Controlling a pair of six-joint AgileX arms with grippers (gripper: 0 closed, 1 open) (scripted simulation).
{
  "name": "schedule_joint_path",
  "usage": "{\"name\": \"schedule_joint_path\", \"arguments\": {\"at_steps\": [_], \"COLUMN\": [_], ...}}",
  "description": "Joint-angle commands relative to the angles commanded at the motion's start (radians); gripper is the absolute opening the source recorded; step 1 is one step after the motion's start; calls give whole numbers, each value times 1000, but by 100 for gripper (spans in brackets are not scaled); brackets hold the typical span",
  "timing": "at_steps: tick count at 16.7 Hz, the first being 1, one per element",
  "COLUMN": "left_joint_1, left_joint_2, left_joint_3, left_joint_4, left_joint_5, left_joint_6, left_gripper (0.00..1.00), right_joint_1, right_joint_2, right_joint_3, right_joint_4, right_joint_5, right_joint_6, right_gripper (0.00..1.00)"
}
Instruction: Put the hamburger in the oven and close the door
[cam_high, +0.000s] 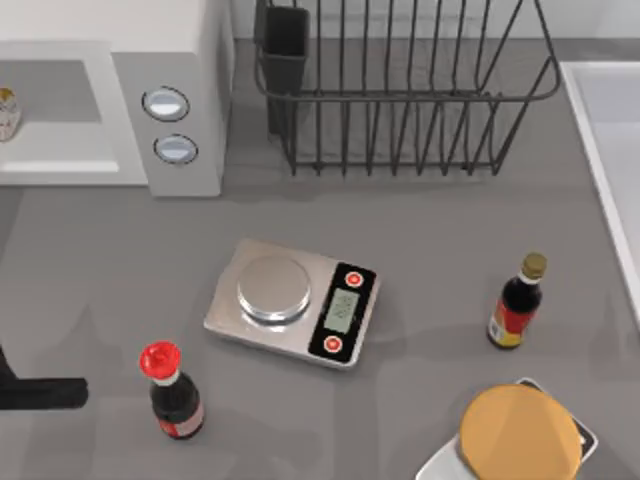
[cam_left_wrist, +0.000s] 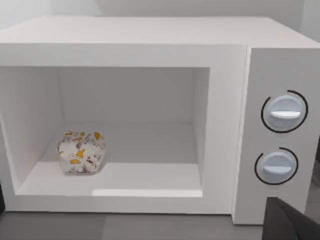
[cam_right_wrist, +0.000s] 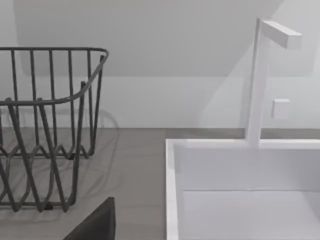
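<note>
The white oven (cam_high: 170, 60) stands at the back left with its front open; its two round knobs (cam_left_wrist: 283, 113) sit on the side panel. The hamburger (cam_left_wrist: 81, 152), small, rounded, whitish with orange flecks, rests on the floor of the oven's pale inside, toward one side wall. From above, the hamburger (cam_high: 8, 112) sits at the far left edge, inside the cavity. The door is out of view. My left arm (cam_high: 40, 392) is a dark bar at the front left edge; a dark corner of the left gripper (cam_left_wrist: 290, 222) shows facing the oven. A dark corner of the right gripper (cam_right_wrist: 95, 222) shows near the rack.
A dark wire dish rack (cam_high: 400, 90) stands at the back middle. A silver kitchen scale (cam_high: 290, 300) lies mid-table. A red-capped bottle (cam_high: 172, 392) stands front left and a gold-capped bottle (cam_high: 518, 302) to the right. A large tan disc (cam_high: 518, 432) sits front right. A white sink (cam_right_wrist: 240, 195) runs along the right edge.
</note>
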Motion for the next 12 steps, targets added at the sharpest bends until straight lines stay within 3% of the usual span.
{"name": "schedule_joint_path", "arguments": {"at_steps": [8, 12], "left_joint_1": [-180, -216], "left_joint_2": [280, 344], "left_joint_3": [37, 45], "left_joint_4": [242, 303], "left_joint_5": [-180, -215], "left_joint_6": [6, 6], "left_gripper": [0, 0], "right_joint_1": [0, 0], "right_joint_2": [0, 0], "right_joint_3": [0, 0], "right_joint_4": [0, 0], "right_joint_5": [0, 0], "right_joint_6": [0, 0], "right_gripper": [100, 100]}}
